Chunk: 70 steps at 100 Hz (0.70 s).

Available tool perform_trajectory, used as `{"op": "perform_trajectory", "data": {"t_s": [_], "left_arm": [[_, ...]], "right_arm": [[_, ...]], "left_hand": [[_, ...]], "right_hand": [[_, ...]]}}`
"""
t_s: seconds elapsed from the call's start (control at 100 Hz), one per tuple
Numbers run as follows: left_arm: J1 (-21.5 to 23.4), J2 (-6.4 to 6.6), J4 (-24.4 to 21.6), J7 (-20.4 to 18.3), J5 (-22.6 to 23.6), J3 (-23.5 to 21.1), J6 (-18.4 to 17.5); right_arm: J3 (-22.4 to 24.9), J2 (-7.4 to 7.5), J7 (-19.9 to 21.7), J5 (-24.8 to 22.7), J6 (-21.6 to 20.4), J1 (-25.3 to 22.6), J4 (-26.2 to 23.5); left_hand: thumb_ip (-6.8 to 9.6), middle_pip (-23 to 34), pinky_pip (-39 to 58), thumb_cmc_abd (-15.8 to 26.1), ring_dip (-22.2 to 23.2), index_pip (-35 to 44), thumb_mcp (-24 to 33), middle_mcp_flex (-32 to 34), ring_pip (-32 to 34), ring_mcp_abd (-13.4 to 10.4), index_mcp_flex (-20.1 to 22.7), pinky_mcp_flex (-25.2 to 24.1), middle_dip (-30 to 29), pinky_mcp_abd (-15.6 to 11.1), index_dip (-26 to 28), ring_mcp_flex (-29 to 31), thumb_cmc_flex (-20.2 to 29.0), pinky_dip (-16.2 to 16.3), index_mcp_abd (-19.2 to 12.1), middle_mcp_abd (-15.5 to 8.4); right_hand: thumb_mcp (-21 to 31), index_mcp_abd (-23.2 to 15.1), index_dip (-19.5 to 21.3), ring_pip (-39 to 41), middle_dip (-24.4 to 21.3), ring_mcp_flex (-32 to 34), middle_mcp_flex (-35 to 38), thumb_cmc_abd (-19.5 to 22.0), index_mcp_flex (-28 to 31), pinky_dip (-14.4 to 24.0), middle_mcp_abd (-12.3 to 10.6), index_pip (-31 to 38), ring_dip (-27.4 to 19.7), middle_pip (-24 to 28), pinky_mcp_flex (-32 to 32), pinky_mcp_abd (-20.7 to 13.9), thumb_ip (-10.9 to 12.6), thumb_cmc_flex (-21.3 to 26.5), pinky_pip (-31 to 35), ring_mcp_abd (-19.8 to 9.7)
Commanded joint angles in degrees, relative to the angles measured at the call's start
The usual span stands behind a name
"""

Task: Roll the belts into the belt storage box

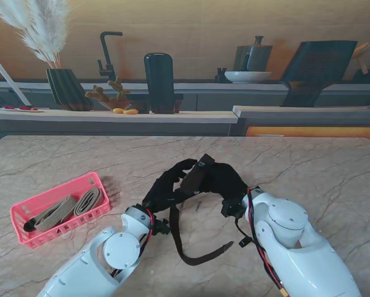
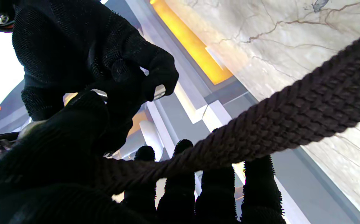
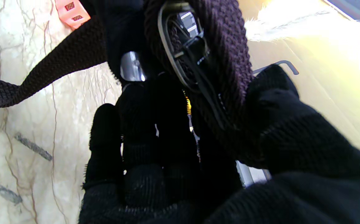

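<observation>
Rolling dark woven belt (image 1: pixel 184 238) above marble bench (image 1: pixel 309 167): left hand (image 1: pixel 166 185) and right hand (image 1: pixel 225 180), both gloved, meet mid-bench, right fingers part shut on buckle end, tail trailing nearer to me onto bench. Pink storage box (image 1: pixel 24 216) sits well apart at left, two tan belts (image 1: pixel 67 207) already inside. Best practice, likely: keep buckle at core, wind tail taut and flat, edges aligned. Roll's size hidden behind gloves; buckle partly masked in wrist views; exact finger contacts hard to make out.
</observation>
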Motion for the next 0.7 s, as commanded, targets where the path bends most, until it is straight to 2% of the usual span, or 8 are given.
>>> {"op": "perform_trajectory", "data": {"t_s": [0.0,0.08,0.22,0.27,0.33,0.42,0.56,0.69], "left_arm": [[0.16,-0.37,-0.23,-0.64,-0.29,0.17,-0.19],[0.19,-0.47,-0.23,0.04,0.47,0.26,0.49],[0.36,-0.75,-0.37,2.01,1.88,0.14,1.59],[0.56,-0.83,-0.57,2.69,2.27,-0.02,1.86],[0.79,-0.82,-0.77,3.27,2.94,-0.31,2.03],[1.35,-0.63,-1.33,2.93,2.84,-0.94,2.24],[1.78,-0.38,-1.59,2.81,3.41,-1.65,2.9],[2.07,-0.16,-1.81,2.6,3.88,-2.03,2.99]], "right_arm": [[-0.87,-1.04,-0.36,0.63,0.33,-0.45,0.04],[-1.16,-1.36,-1.0,2.0,0.29,-0.44,0.22],[-1.44,-1.84,-2.21,4.0,-0.1,-0.53,0.33],[-1.49,-1.98,-2.76,4.37,-0.3,-0.6,0.28],[-1.4,-2.1,-3.45,4.6,-0.74,-0.77,0.11],[-1.0,-2.16,-4.48,4.12,-1.7,-1.04,-0.19],[-0.03,-2.17,-5.86,2.99,-2.95,-1.6,-0.75],[0.64,-2.21,-7.0,1.99,-3.95,-2.01,-1.03]], "left_hand": [[-0.15,0.82,-0.43,-2.07,0.21,-0.15,0.64,-1.37,0.15,-2.19,-2.28,0.04,0.06,-1.35,-0.89,-0.67,-1.97,-0.23,-1.11,-1.19],[-0.2,9.59,3.11,-2.08,4.24,3.93,1.52,-1.5,4.86,-2.29,-0.8,1.9,11.18,-0.03,1.81,1.67,-1.75,1.15,1.94,-1.1],[0.01,23.16,9.11,-1.73,8.93,5.33,1.79,6.47,11.8,-1.29,0.78,4.8,28.82,2.34,3.62,6.85,0.16,1.57,2.17,-2.47],[0.02,26.55,11.08,-1.37,9.92,6.04,2.13,10.21,13.89,-1.3,2.15,6.12,31.69,3.0,3.88,9.31,0.6,1.97,2.54,-3.3],[-0.05,26.8,12.12,-0.69,9.95,6.53,1.68,11.54,14.29,-1.05,3.3,6.54,31.89,3.32,4.0,10.18,1.25,2.2,2.53,-3.33],[0.28,19.9,11.41,0.16,7.99,6.3,0.42,11.3,11.7,-0.6,3.66,5.79,25.52,3.29,3.73,9.13,2.55,1.42,2.45,-2.41],[0.56,14.68,11.24,1.34,7.11,7.09,-0.99,11.32,10.63,-0.62,5.92,5.57,18.74,3.26,4.38,8.67,4.25,1.19,2.33,-1.56],[0.66,10.89,10.73,0.23,6.46,6.53,-1.07,9.04,9.34,-0.88,5.59,4.72,14.08,3.37,4.44,7.23,3.34,1.05,2.23,-1.09]], "right_hand": [[3.65,-7.43,1.47,-1.23,0.19,0.25,-0.86,5.86,4.11,1.34,2.11,5.45,-1.24,0.94,0.31,-0.22,3.01,6.08,2.37,-1.23],[3.49,-7.69,1.49,-1.11,0.23,0.23,-0.9,5.92,4.08,1.35,2.04,5.35,-1.21,1.06,0.27,-0.25,2.98,5.95,2.45,-1.31],[3.3,-8.26,1.57,-1.16,0.2,0.12,-1.0,6.05,3.99,1.26,1.86,5.25,-1.29,1.04,0.19,-0.26,2.98,5.91,2.41,-1.45],[3.25,-8.32,1.58,-1.18,0.19,0.08,-1.08,6.11,3.96,1.25,1.84,5.22,-1.31,1.01,0.15,-0.3,2.96,5.85,2.4,-1.49],[3.24,-8.37,1.6,-1.2,0.18,0.06,-1.1,6.1,3.95,1.23,1.81,5.21,-1.33,1.0,0.12,-0.3,2.96,5.88,2.38,-1.53],[3.16,-8.6,1.66,-1.26,0.16,0.05,-1.13,6.24,3.9,1.19,1.65,5.2,-1.38,0.97,0.19,-0.33,2.92,5.74,2.36,-1.67],[3.11,-8.79,1.74,-1.39,0.13,0.13,-1.1,6.28,3.91,1.1,1.49,5.19,-1.48,0.95,0.22,-0.35,2.92,5.72,2.26,-1.83],[3.03,-9.02,1.78,-1.45,0.09,0.15,-1.01,6.31,3.86,1.03,1.43,5.15,-1.54,0.9,0.31,-0.29,2.93,5.69,2.18,-1.88]]}}
